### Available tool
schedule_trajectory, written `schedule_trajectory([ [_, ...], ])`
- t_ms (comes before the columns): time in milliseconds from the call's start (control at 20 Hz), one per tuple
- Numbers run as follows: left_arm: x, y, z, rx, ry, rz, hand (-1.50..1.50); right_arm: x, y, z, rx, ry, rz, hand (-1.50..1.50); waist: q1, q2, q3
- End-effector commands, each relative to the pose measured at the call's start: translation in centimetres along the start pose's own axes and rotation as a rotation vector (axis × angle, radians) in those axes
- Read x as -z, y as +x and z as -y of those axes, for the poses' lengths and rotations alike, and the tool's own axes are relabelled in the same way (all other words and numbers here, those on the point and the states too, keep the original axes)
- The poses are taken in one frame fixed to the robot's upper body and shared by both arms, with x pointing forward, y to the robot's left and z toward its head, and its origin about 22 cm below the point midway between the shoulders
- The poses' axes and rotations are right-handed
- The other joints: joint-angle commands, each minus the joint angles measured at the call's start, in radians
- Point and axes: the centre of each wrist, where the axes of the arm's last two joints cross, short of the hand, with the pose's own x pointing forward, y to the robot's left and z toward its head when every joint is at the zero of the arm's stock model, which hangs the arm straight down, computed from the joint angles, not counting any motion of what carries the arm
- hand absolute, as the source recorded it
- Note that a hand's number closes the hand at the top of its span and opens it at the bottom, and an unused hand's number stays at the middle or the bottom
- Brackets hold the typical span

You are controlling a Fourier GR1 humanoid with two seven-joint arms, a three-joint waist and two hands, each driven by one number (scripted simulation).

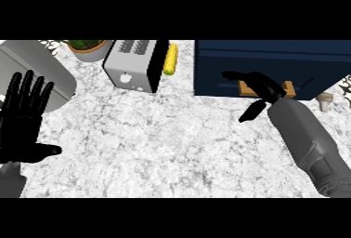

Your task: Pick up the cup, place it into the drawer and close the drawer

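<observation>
Surface: tabletop, white stone with grey veining, filling most of the head view.

Along the far edge, left to right:
- grey rounded block, at the left corner, partly cut off by the frame;
- plant pot, terracotta, green leaves showing, just beside the block;
- toaster, silver with a black side, slots on top;
- long yellow item, lying against the toaster's black side;
- drawer, dark blue, a wide unit at the right;
- small beige item, standing near the drawer's right corner.

Drawer handle: tan, at the near edge of the drawer, partly hidden behind fingers. The cup cannot be made out from this angle.

Right robot hand: black, over the drawer's near edge, fingers stretched out leftward in front of the handle, thumb hanging down toward the tabletop. Its grey forearm runs in from the lower right corner, slanting up and leftward.

Left robot hand: at the left edge, spread flat, fingers straight and pointing away, thumb out to the side, holding nothing, well apart from the drawer.
</observation>
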Motion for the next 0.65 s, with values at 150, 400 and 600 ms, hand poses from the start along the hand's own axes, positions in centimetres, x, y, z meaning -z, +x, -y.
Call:
schedule_trajectory([
  [150,0.9,0.5,0.2,0.008,-0.03,0.009,-1.5,0.2,-0.6,3.4,-0.002,-0.032,-0.124,-1.5,0.029,0.033,0.007],
  [400,0.0,-1.4,0.5,0.008,-0.039,0.014,-1.5,-1.0,-1.6,5.2,0.002,-0.046,-0.129,-1.5,0.039,0.043,0.007],
  [600,0.1,-0.6,0.1,0.026,-0.039,0.01,-1.5,-1.2,-1.9,4.9,0.017,-0.04,-0.132,-1.5,0.038,0.035,0.007],
])
